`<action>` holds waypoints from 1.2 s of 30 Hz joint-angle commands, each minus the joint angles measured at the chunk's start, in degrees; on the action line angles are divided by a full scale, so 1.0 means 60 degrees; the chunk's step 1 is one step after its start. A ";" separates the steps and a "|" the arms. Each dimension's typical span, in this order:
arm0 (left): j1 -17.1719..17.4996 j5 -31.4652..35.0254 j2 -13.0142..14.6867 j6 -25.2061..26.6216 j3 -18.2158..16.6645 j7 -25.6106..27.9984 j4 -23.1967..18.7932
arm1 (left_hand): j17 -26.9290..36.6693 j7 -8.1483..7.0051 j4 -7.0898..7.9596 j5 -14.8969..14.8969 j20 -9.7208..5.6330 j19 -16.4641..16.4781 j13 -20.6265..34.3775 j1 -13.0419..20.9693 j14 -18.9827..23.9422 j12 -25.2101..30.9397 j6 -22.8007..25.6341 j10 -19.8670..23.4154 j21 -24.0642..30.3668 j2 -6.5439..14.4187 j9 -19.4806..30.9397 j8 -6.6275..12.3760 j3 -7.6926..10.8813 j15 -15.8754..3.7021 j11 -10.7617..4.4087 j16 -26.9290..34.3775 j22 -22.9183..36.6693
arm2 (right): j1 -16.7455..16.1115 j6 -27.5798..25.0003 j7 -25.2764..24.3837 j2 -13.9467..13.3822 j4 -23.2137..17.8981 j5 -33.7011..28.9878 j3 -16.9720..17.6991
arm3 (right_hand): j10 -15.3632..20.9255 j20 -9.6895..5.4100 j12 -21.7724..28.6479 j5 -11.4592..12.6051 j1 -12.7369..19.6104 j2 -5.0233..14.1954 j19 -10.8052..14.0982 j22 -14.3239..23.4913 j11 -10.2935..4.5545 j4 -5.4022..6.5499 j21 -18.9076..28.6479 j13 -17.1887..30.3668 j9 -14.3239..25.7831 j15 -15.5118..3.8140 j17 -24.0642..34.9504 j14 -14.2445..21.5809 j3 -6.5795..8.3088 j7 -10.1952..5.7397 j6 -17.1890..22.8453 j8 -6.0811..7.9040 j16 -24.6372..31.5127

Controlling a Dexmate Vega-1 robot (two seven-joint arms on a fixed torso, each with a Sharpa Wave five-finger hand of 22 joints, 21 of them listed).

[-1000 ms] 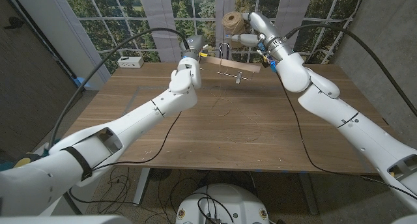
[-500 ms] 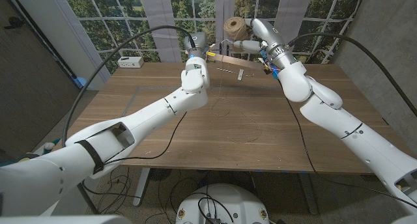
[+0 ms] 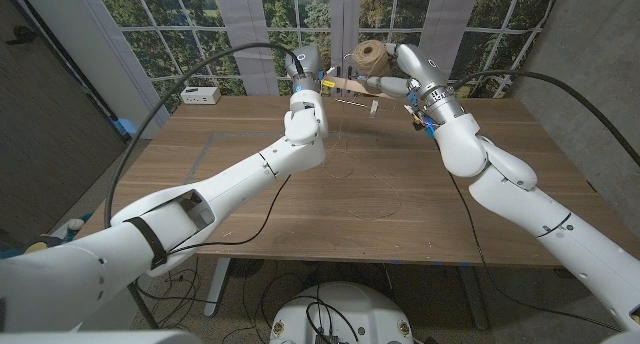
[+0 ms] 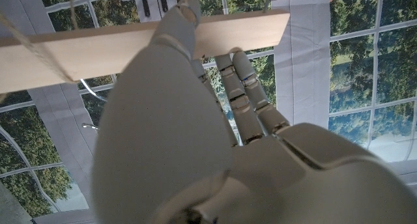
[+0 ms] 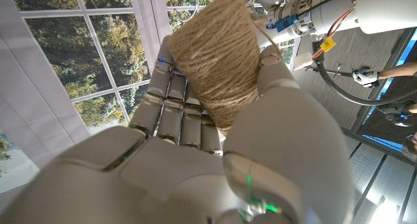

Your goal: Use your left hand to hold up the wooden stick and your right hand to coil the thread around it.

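Holding the stick (image 4: 91,48) up off the tabletop (image 3: 400,174), the left hand (image 3: 304,122) has its fingers (image 4: 244,94) wrapped round the flat wooden piece, and in the left wrist view the stick runs crosswise past the hand so that a long bare stretch stands out to one side, a sensible hold, I'd say, since the thread needs free wood to go round. A strand of thread (image 4: 32,45) crosses the stick near that far end at a slant, touching it; whether it makes a full turn there I can't tell. Over on the other side the right hand (image 3: 405,72) is raised just beside the stick's other end, fingers (image 5: 172,110) closed round the spool (image 5: 218,61), a fat roll of pale brown twine, thumb pressing on its side. Carrying the whole spool high and near the stick likely keeps the line short and taut for winding. In the head view both hands hang well above the far edge of the tabletop, stick between them. As for containers, none is in play here; a small white box (image 3: 202,94) sits at the far left corner, its contents hidden.
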 commanded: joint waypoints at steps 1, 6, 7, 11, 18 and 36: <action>0.0328 -0.0445 -0.0181 -0.0267 -0.0297 0.1087 -0.0088 | 0.3284 0.0346 0.0322 0.0087 0.0037 0.0092 0.0047 0.0262 0.2240 0.0041 0.0464 0.0132 0.0074 0.0253 0.0038 -0.0013 0.0403 -0.2296 -0.0030 0.0022 0.0027 | -0.1201 -0.0259 -0.0033 -0.0279 -0.0586 0.0246 0.0465 | 0.1999 -0.0587 0.0026 0.0067 0.0306 0.0582 -0.0639 0.0019 -0.1460 0.0652 0.0072 0.0013 0.0032 -0.3094 0.0012 0.2512 0.1454 -0.2290 0.3366 0.0059 0.0023; 0.0438 -0.0506 -0.0217 -0.0303 -0.0353 0.1441 -0.0109 | 0.3293 0.0344 0.0323 0.0109 0.0036 0.0105 0.0047 0.0251 0.2249 0.0027 0.0496 0.0171 0.0080 0.0229 0.0040 -0.0033 0.0418 -0.2294 -0.0028 -0.0004 0.0024 | -0.1516 -0.0392 0.0063 -0.0340 -0.0689 0.0410 0.0545 | 0.1990 -0.0584 0.0021 0.0066 0.0306 0.0583 -0.0643 0.0017 -0.1465 0.0645 0.0087 0.0023 0.0032 -0.3066 0.0012 0.2513 0.1455 -0.2270 0.3375 0.0060 0.0019; 0.0431 -0.0509 -0.0199 -0.0238 -0.0332 0.1387 -0.0168 | 0.3296 0.0343 0.0325 0.0114 0.0033 0.0108 0.0051 0.0249 0.2260 0.0026 0.0508 0.0180 0.0082 0.0230 0.0041 -0.0036 0.0423 -0.2296 -0.0024 -0.0005 0.0023 | -0.1583 -0.0412 0.0058 -0.0338 -0.0692 0.0458 0.0567 | 0.2011 -0.0584 0.0022 0.0065 0.0305 0.0582 -0.0652 0.0017 -0.1437 0.0642 0.0090 0.0016 0.0032 -0.3069 0.0020 0.2512 0.1453 -0.2265 0.3376 0.0059 0.0021; 0.0469 -0.0537 -0.0188 -0.0263 -0.0337 0.1545 -0.0206 | 0.3303 0.0335 0.0325 0.0124 0.0033 0.0117 0.0057 0.0245 0.2271 0.0021 0.0533 0.0200 0.0087 0.0218 0.0043 -0.0044 0.0431 -0.2296 -0.0020 -0.0016 0.0022 | -0.1825 -0.0482 0.0121 -0.0395 -0.0703 0.0660 0.0642 | 0.2012 -0.0581 0.0009 0.0063 0.0309 0.0584 -0.0665 0.0016 -0.1382 0.0630 0.0108 0.0010 0.0031 -0.3087 0.0032 0.2513 0.1454 -0.2262 0.3375 0.0055 0.0023; 0.0605 -0.0665 -0.0279 -0.0461 -0.0500 0.2056 -0.0180 | 0.3313 0.0346 0.0327 0.0145 0.0025 0.0130 0.0066 0.0233 0.2291 0.0004 0.0540 0.0220 0.0093 0.0199 0.0045 -0.0073 0.0447 -0.2294 -0.0020 -0.0037 0.0020 | -0.2180 -0.0660 0.0067 -0.0331 -0.0517 0.1075 0.0707 | 0.2024 -0.0582 0.0002 0.0065 0.0338 0.0592 -0.0675 0.0014 -0.1389 0.0597 0.0136 0.0016 0.0031 -0.3035 0.0014 0.2528 0.1470 -0.2223 0.3398 0.0060 0.0011; 0.0617 -0.0808 -0.0333 -0.0885 -0.0610 0.2648 0.0035 | 0.3353 0.0348 0.0332 0.0191 0.0017 0.0167 0.0088 0.0207 0.2350 -0.0058 0.0586 0.0247 0.0111 0.0161 0.0054 -0.0144 0.0490 -0.2299 -0.0016 -0.0083 0.0016 | -0.2115 -0.0889 0.0140 -0.0118 0.0394 0.2271 0.0350 | 0.2084 -0.0549 0.0000 0.0054 0.0366 0.0611 -0.0687 0.0012 -0.1302 0.0560 0.0200 0.0026 0.0029 -0.2960 0.0005 0.2574 0.1480 -0.2154 0.3449 0.0066 0.0016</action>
